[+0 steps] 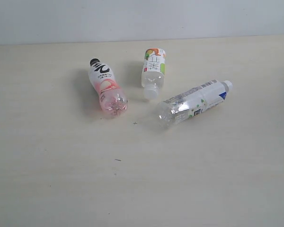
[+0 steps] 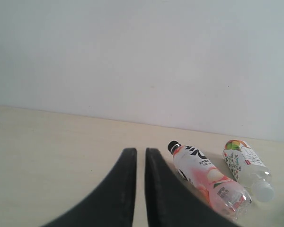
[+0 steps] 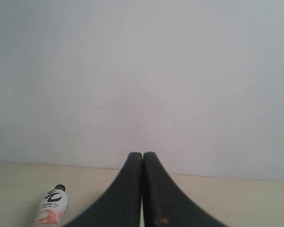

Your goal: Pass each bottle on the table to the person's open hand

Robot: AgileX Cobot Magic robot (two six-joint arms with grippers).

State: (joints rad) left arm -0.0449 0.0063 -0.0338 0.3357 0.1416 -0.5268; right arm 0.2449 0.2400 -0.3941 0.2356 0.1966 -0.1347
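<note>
Three bottles lie on their sides on the table (image 1: 61, 179). The pink-label bottle with a black cap (image 1: 106, 87) is on the left. The white-green label bottle with a white cap (image 1: 153, 71) is in the middle, farther back. The white-blue label bottle (image 1: 194, 101) is on the right. No gripper shows in the exterior view. My left gripper (image 2: 141, 150) is shut to a thin slit with nothing in it, beside the pink-label bottle (image 2: 206, 177) and apart from it. My right gripper (image 3: 142, 154) is shut and empty. The person's open hand is out of view.
A plain pale wall rises behind the table's far edge (image 1: 142, 40). The white-green label bottle (image 2: 246, 165) lies just past the pink one in the left wrist view. The pink-label bottle's cap end (image 3: 51, 208) shows low in the right wrist view.
</note>
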